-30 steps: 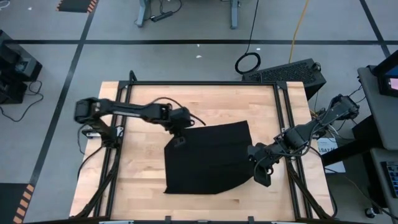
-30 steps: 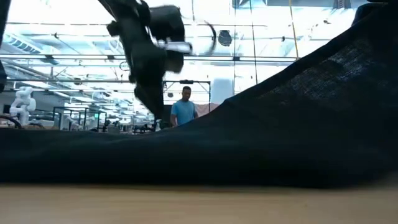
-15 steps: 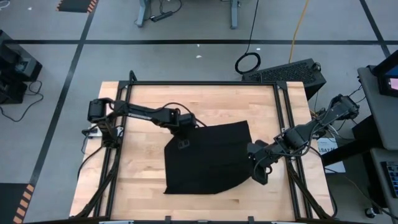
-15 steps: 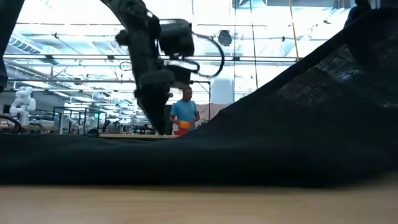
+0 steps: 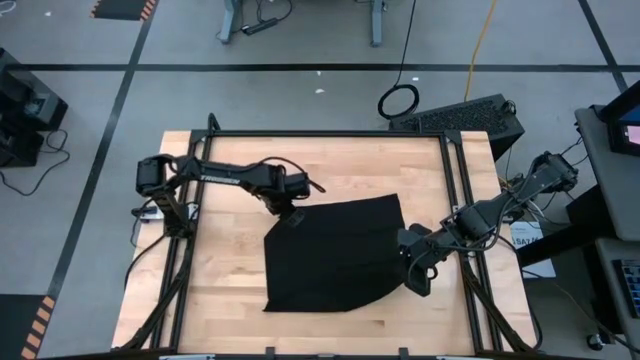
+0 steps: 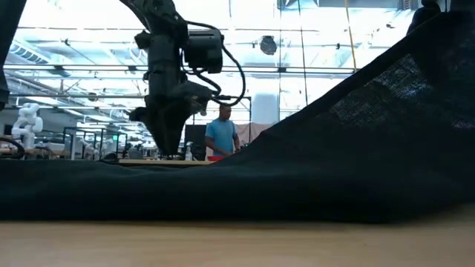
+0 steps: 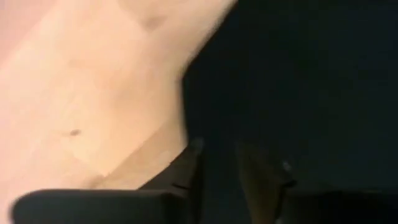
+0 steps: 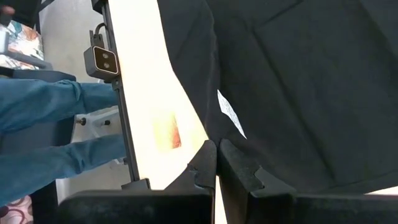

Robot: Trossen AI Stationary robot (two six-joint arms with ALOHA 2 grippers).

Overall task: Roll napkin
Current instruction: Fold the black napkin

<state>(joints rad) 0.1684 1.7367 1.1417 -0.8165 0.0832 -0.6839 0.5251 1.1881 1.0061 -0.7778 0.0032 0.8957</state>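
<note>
The black napkin lies spread on the wooden table, its right side raised; in the low view the napkin slopes up to the right. A small white tag shows on it. My left gripper points down over the napkin's far left corner, its fingers a little apart with black cloth showing in the gap; I cannot tell whether they touch it. My right gripper is shut on the napkin's right edge. My right gripper pinches the napkin's right edge, near the white tag, between its two shut fingers. They come slanting down from the table's right side. That edge is lifted off the table, and the cloth slopes down from it to the part that lies flat.
A black metal frame runs round the table's edges. Bare wood lies left of the napkin and along the far side. A person in a blue shirt stands far behind the table, and legs in jeans stand by the table's edge.
My left gripper has rolled about its own downward line above the napkin's far left corner and has come down a little. The napkin and my right gripper have kept as they were.
</note>
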